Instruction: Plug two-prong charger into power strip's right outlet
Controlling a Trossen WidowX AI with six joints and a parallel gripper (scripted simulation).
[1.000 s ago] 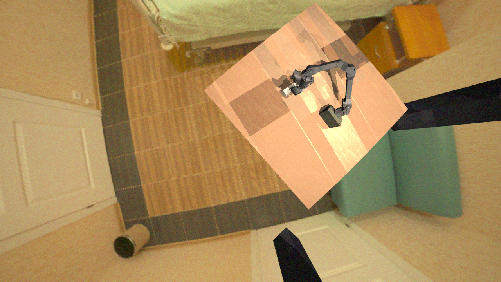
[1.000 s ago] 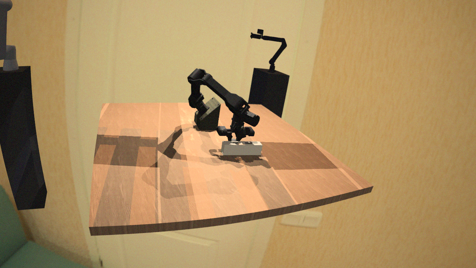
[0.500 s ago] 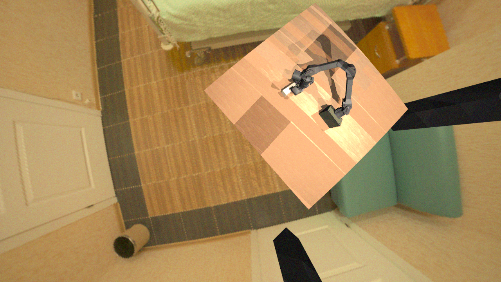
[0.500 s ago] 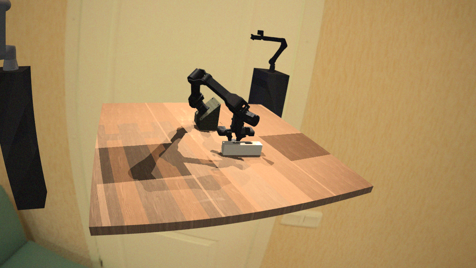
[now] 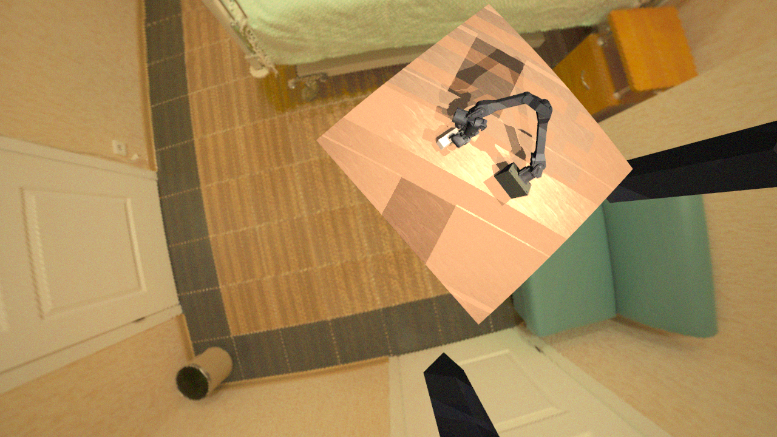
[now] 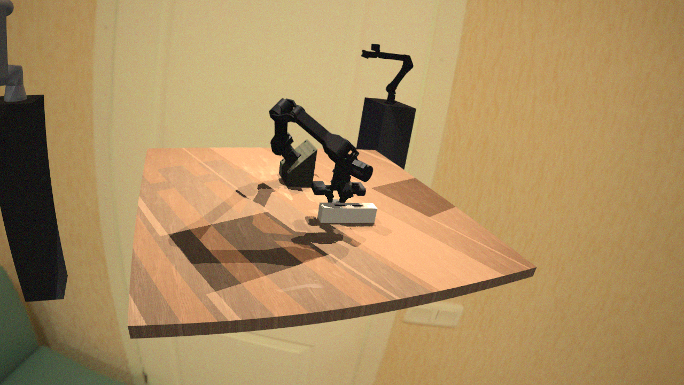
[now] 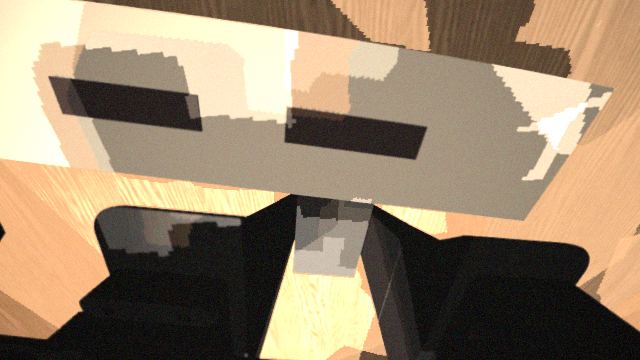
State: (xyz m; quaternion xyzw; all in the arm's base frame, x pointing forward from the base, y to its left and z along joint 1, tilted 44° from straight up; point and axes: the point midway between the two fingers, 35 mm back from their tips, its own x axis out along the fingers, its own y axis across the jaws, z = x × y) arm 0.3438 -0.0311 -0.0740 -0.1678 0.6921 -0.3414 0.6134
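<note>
The power strip (image 5: 444, 142) (image 6: 346, 215) (image 7: 225, 152) is a pale grey-white bar on the table, with two dark recesses in its top. In the wrist view, the left recess (image 7: 130, 104) and the right recess (image 7: 356, 134) look uncovered. My gripper (image 6: 336, 199) (image 7: 327, 202) is shut on the charger (image 7: 327, 252), a small grey block. In the wrist view the charger's far end meets the strip's near edge, below the right recess. Its prongs are hidden, and I cannot tell if it touches the strip.
My arm's dark wedge-shaped base (image 5: 512, 181) (image 6: 300, 175) stands on the wooden table (image 5: 461, 247) (image 6: 430, 258). Off the table, a black pedestal (image 6: 385, 129) bears another arm, and a second pedestal (image 6: 31, 201) stands at the left. Shadows lie around the strip.
</note>
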